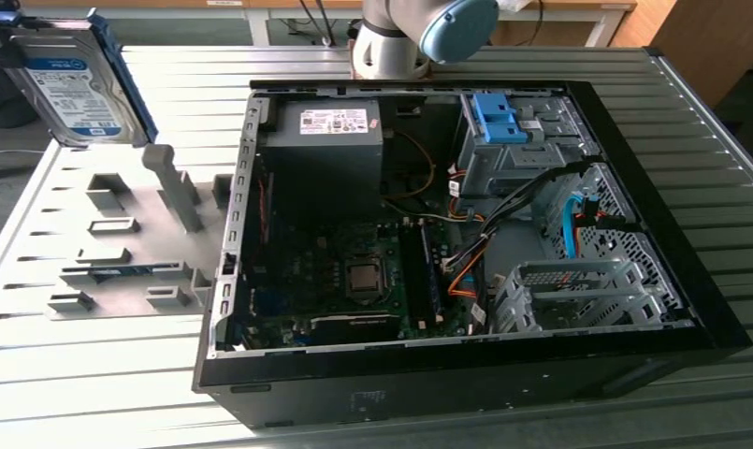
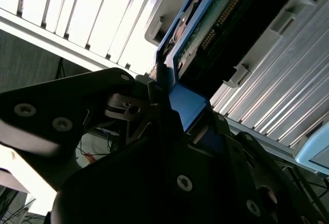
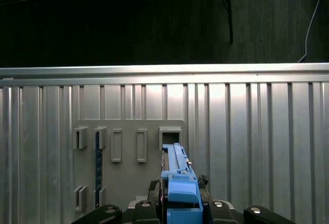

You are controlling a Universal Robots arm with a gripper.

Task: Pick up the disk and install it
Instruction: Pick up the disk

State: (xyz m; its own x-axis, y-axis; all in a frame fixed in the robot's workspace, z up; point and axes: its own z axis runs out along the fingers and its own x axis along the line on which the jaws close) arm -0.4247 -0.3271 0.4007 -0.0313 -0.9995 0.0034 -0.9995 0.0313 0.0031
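One silver metal hard drive in blue plastic carrier (image 1: pixel 77 84), on edge, roughly upright, pinched tight in black hand (image 3: pixel 181 198). Open black computer case (image 1: pixel 678 273), grey metal drive cage (image 1: pixel 526 154): well apart, toward exterior view's right.

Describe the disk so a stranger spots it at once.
From the open computer case, look to the exterior view's left, to the grey slotted rack. Above it hangs the disk, held in the gripper: silver with a white-and-blue label and blue frame, unlike the grey slots.
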